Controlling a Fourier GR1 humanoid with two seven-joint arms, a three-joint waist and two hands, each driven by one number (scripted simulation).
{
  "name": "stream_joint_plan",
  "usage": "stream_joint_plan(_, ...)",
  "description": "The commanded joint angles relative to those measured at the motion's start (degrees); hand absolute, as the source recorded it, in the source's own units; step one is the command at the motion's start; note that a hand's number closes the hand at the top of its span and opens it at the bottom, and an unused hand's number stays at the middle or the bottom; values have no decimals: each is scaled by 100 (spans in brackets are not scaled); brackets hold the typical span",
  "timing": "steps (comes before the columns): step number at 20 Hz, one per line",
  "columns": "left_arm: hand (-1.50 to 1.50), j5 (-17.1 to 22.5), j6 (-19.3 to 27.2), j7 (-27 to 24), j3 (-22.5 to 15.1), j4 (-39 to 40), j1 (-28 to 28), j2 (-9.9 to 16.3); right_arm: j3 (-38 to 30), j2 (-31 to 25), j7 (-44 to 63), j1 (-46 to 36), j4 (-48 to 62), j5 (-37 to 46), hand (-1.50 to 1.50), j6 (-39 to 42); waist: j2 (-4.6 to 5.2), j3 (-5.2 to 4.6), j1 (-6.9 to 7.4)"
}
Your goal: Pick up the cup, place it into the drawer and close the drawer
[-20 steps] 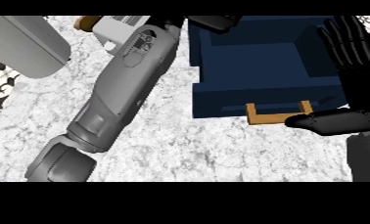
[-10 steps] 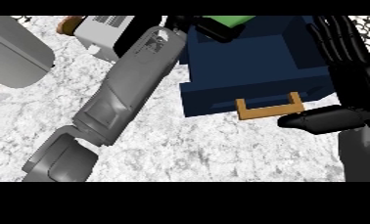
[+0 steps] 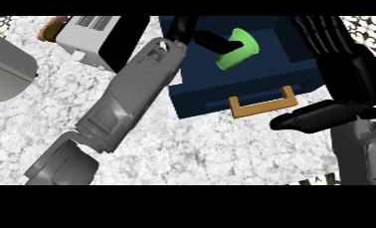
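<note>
The left hand [image 3: 192, 32], its fingers [image 3: 217, 44] curling round the bright green cylindrical cup [image 3: 239, 50], is holding it above the open dark-blue drawer [image 3: 242, 90]; the right hand [image 3: 334, 57] is resting open by the tabletop's right edge.

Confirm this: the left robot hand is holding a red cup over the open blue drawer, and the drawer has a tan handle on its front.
Not quite. The cup is green, not red, as the head view shows. The rest stands: the left robot hand holds it over the open blue drawer, whose front carries a tan handle.
</note>
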Motion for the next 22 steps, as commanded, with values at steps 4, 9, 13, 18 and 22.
stream_joint_plan(4,-150,797,-130,-563,170,-392,139,0,550,21,55,-252,38,-647,150,920,23,-9,-110)
stream_joint_plan(9,-150,1345,-174,-1233,378,-603,297,0,1091,-167,444,42,33,-1106,150,1741,-58,-14,73)
stream_joint_plan(13,-150,1479,115,-1511,427,-475,253,0,1439,-903,873,-32,6,-486,150,2236,-107,-18,307)
stream_joint_plan(18,-150,1678,243,-1359,427,-371,66,0,1523,-1324,572,498,-198,756,-150,2157,-198,-5,618)
stream_joint_plan(22,-150,1697,79,-1588,545,-339,270,0,2024,-1116,320,782,-21,2079,-150,1519,-226,-6,936)
